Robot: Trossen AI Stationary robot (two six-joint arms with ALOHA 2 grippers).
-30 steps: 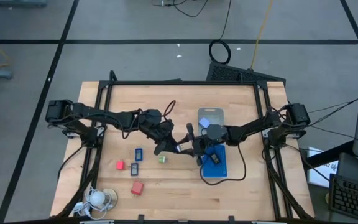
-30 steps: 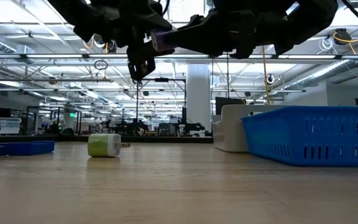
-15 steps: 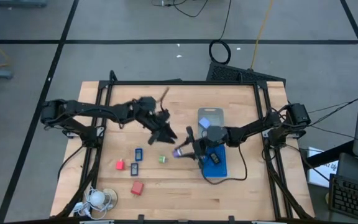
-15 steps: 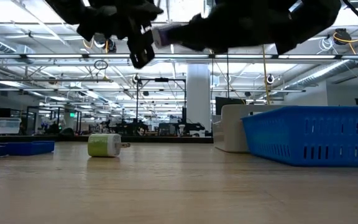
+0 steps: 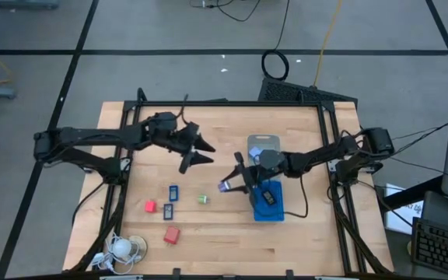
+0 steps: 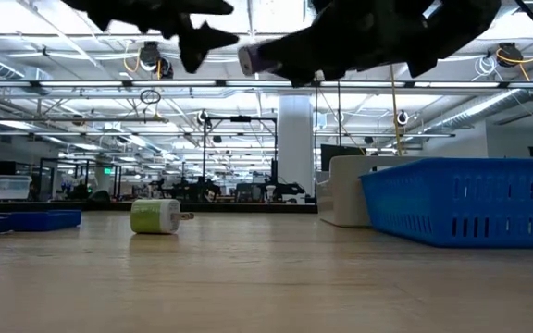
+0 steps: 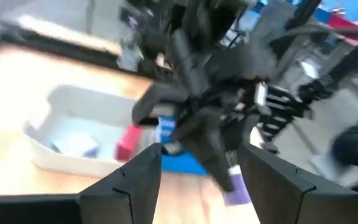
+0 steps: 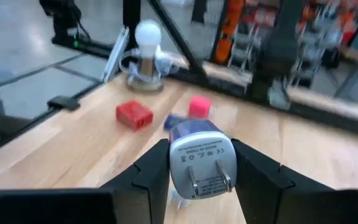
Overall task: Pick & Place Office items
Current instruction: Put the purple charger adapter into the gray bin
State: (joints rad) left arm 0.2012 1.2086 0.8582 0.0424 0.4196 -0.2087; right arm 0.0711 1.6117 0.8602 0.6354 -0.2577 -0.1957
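My right gripper [image 5: 228, 187] is shut on a small white-and-lilac plug adapter [image 8: 197, 158], above the table's middle, just left of the blue tray [image 5: 269, 205]. My left gripper [image 5: 207, 154] hangs open and empty, farther toward the table's far left; its wrist view shows the adapter [image 7: 236, 190] in the other gripper. Lying flat on the table are two dark blue pieces [image 5: 173, 190] [image 5: 168, 210], a green bit [image 5: 203, 199] and two red blocks [image 5: 151, 206] [image 5: 171, 234]. The clear tray [image 5: 263, 145] holds a light-blue piece [image 7: 76, 144]. My right gripper pinches the adapter's body by its two side faces [image 8: 174, 163], one finger [image 8: 151, 177] on each side. Its two metal prongs [image 8: 209, 180] point back toward the wrist. The fingers reach in from the table's right, roughly level. The adapter is lifted clear of the table [image 6: 253, 57].
A white round coiled-cord thing [image 5: 123, 247] sits at the near left corner. The blue tray [image 6: 461, 213] and the clear tray [image 6: 345, 190] stand right of centre. A dark item [image 5: 268, 197] lies in the blue tray. Bare wood lies between the small items and the trays.
My left gripper, which was close against my right gripper and the adapter a second ago, has drawn away toward the table's far left and risen. The adapter has stayed in my right gripper, held above the table.
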